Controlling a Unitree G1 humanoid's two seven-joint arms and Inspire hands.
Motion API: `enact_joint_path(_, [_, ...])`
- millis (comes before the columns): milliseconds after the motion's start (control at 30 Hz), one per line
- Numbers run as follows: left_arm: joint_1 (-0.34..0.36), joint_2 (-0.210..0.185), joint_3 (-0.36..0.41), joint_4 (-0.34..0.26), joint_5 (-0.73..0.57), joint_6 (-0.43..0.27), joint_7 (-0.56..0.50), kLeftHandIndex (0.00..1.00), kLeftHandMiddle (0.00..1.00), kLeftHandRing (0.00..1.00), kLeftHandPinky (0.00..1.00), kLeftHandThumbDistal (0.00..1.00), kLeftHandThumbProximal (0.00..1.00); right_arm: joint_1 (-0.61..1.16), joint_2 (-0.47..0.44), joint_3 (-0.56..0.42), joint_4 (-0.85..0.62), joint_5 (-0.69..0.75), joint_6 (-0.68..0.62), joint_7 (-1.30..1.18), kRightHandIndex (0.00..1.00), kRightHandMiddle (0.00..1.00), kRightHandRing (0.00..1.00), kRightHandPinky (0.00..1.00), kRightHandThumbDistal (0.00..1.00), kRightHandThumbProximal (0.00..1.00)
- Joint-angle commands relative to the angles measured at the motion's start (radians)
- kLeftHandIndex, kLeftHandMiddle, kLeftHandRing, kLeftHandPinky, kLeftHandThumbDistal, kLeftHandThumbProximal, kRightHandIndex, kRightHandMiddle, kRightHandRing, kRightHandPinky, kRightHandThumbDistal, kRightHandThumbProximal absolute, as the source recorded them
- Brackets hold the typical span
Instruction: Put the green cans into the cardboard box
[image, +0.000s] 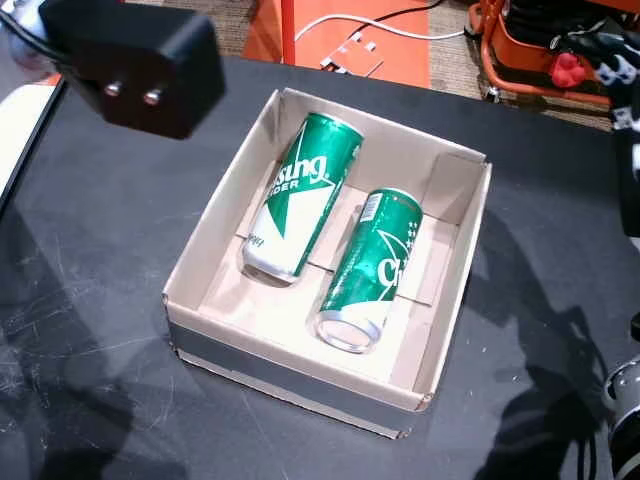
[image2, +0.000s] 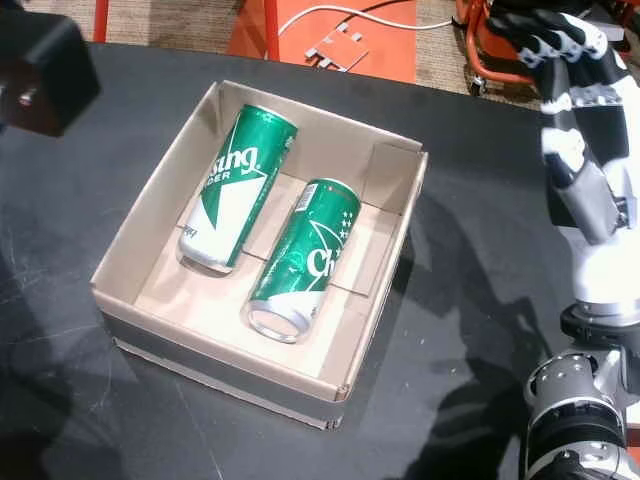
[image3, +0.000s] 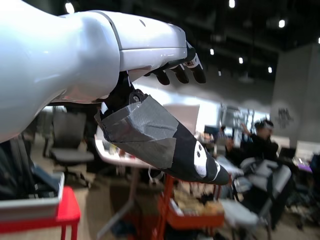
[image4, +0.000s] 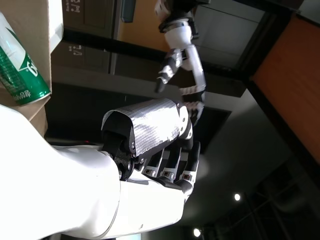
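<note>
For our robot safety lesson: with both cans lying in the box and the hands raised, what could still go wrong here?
1. The right hand hangs open close beside the cardboard box; lowering carelessly, it might clip that wall and shove the box.
2. Both green cans lie on their sides, so a nudged box could let them roll together.

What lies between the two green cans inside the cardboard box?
Only bare cardboard floor of the box: in both head views the left can and right can lie apart.

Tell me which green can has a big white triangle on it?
The green can lying nearer the cardboard box's left wall has the big white triangle. The other green can, beside it toward the right wall, shows white lettering and small stars.
</note>
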Motion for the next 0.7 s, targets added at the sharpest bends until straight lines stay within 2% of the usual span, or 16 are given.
enact_joint_path(0, [0.004, 0.052, -0.002, -0.039, 0.038, -0.022, 0.108, 0.97, 0.91, 0.89, 0.87, 0.89, 0.43, -0.012, -0.008, 0.002, 0.010, -0.015, -0.002, -0.012, 0.76, 0.65, 0.65, 0.65, 0.48, 0.36])
enact_joint_path(33, [0.022, 0.074, 0.004, -0.054, 0.050, -0.031, 0.170, 0.97, 0.91, 0.90, 0.86, 0.84, 0.47, -0.013, -0.012, 0.002, 0.011, -0.018, -0.001, -0.014, 0.75, 0.65, 0.65, 0.65, 0.45, 0.31])
enact_joint_path(67, [0.042, 0.092, 0.011, -0.066, 0.054, -0.044, 0.218, 0.97, 0.91, 0.91, 0.87, 0.80, 0.52, -0.014, -0.016, 0.003, 0.012, -0.022, 0.000, -0.019, 0.74, 0.65, 0.64, 0.64, 0.36, 0.23])
enact_joint_path(100, [0.071, 0.110, 0.024, -0.082, 0.049, -0.062, 0.257, 0.97, 0.92, 0.92, 0.87, 0.75, 0.53, -0.014, -0.021, 0.006, 0.012, -0.028, -0.001, -0.024, 0.75, 0.65, 0.64, 0.64, 0.40, 0.23])
enact_joint_path(133, [0.110, 0.130, 0.038, -0.109, 0.047, -0.081, 0.299, 0.97, 0.93, 0.92, 0.87, 0.69, 0.56, -0.013, -0.028, 0.012, 0.009, -0.041, -0.007, -0.037, 0.75, 0.64, 0.64, 0.64, 0.40, 0.20])
enact_joint_path(167, [0.162, 0.155, 0.056, -0.156, 0.049, -0.100, 0.348, 0.96, 0.92, 0.91, 0.86, 0.59, 0.60, -0.011, -0.037, 0.018, 0.005, -0.052, -0.012, -0.043, 0.76, 0.65, 0.64, 0.64, 0.42, 0.20])
enact_joint_path(233, [0.275, 0.200, 0.101, -0.268, 0.049, -0.140, 0.411, 0.95, 0.91, 0.89, 0.84, 0.57, 0.59, -0.014, -0.057, 0.022, -0.004, -0.057, 0.002, -0.032, 0.78, 0.65, 0.65, 0.65, 0.62, 0.32])
enact_joint_path(300, [0.391, 0.235, 0.150, -0.371, 0.049, -0.157, 0.440, 0.93, 0.89, 0.88, 0.82, 0.65, 0.54, -0.016, -0.072, 0.022, -0.008, -0.061, 0.008, -0.036, 0.78, 0.65, 0.65, 0.65, 0.66, 0.35])
enact_joint_path(367, [0.534, 0.262, 0.214, -0.472, 0.034, -0.176, 0.455, 0.94, 0.90, 0.89, 0.83, 0.62, 0.55, -0.017, -0.087, 0.022, -0.012, -0.068, -0.009, -0.049, 0.77, 0.64, 0.65, 0.65, 0.73, 0.33])
enact_joint_path(400, [0.600, 0.269, 0.246, -0.514, 0.021, -0.194, 0.454, 0.95, 0.91, 0.90, 0.83, 0.60, 0.53, -0.018, -0.094, 0.022, -0.014, -0.068, -0.017, -0.052, 0.76, 0.64, 0.65, 0.65, 0.76, 0.35])
enact_joint_path(433, [0.659, 0.274, 0.275, -0.543, -0.005, -0.226, 0.441, 0.95, 0.92, 0.92, 0.85, 0.61, 0.56, -0.018, -0.102, 0.023, -0.017, -0.071, -0.025, -0.055, 0.76, 0.64, 0.66, 0.66, 0.74, 0.35])
enact_joint_path(467, [0.714, 0.270, 0.306, -0.565, -0.035, -0.259, 0.433, 0.91, 0.91, 0.91, 0.84, 0.60, 0.59, -0.016, -0.112, 0.026, -0.020, -0.080, -0.040, -0.064, 0.76, 0.65, 0.67, 0.67, 0.75, 0.40])
enact_joint_path(500, [0.762, 0.256, 0.331, -0.577, -0.079, -0.304, 0.422, 0.86, 0.89, 0.91, 0.83, 0.52, 0.61, -0.015, -0.123, 0.027, -0.024, -0.086, -0.049, -0.068, 0.76, 0.67, 0.68, 0.69, 0.78, 0.44])
enact_joint_path(567, [0.826, 0.218, 0.383, -0.588, -0.125, -0.362, 0.412, 0.83, 0.88, 0.91, 0.83, 0.46, 0.58, -0.015, -0.141, 0.029, -0.030, -0.089, -0.057, -0.067, 0.75, 0.69, 0.70, 0.71, 0.79, 0.47])
enact_joint_path(667, [0.905, 0.156, 0.467, -0.608, -0.155, -0.401, 0.389, 0.83, 0.88, 0.92, 0.85, 0.45, 0.71, -0.015, -0.169, 0.027, -0.054, -0.075, -0.045, -0.049, 0.74, 0.69, 0.73, 0.72, 0.84, 0.45])
